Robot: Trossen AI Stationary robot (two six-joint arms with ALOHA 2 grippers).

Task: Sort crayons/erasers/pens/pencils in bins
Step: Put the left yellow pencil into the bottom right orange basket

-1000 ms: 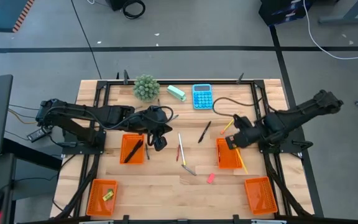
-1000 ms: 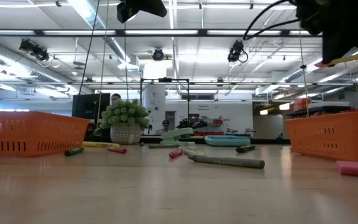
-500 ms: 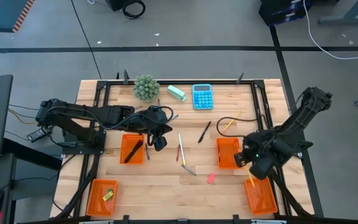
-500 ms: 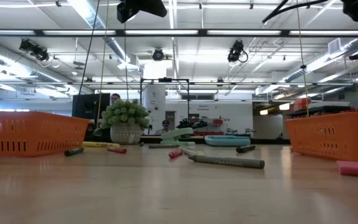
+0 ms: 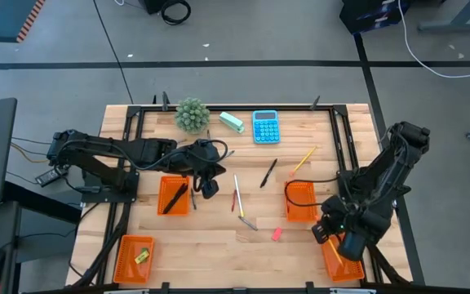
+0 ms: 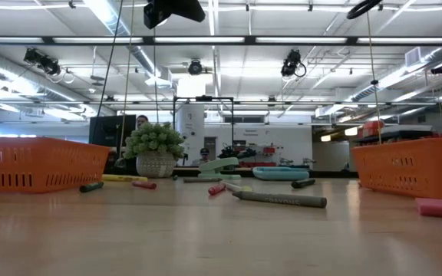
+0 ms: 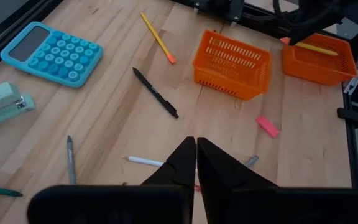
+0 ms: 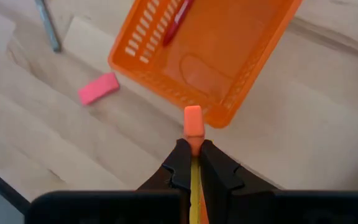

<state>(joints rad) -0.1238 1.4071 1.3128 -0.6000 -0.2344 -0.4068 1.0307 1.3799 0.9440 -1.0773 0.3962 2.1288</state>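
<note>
Pale wooden planks make up your work surface (image 5: pixel 219 237), framed by black rails. Nearest you, the right gripper (image 8: pixel 193 163) is pinched shut on a pencil (image 8: pixel 193 127), a thin yellow stick with an orange eraser tip; you see it poised above the table beside the near right bin (image 5: pixel 343 257). At the near left another orange bin (image 5: pixel 133 259) holds a small yellow-green eraser (image 5: pixel 142 256). A pink eraser (image 5: pixel 277 233) lies loose on the bare wood mid-table, with a grey crayon (image 5: pixel 247 222) just beyond it. Farther on, your middle right bin (image 5: pixel 299 201) holds a red crayon (image 8: pixel 178 22), and the middle left bin (image 5: pixel 173 195) holds a black pen (image 5: pixel 175 198). The left gripper (image 5: pixel 210 187) hangs beside that left bin, fingers (image 7: pixel 178 165) closed on nothing. Beyond it lie a black pen (image 5: pixel 268 172) and a second yellow pencil (image 5: pixel 303 158). At the far edge stand a blue calculator (image 5: pixel 265 126), a mint stapler (image 5: pixel 232 122) and a small potted plant (image 5: pixel 192 114).
</note>
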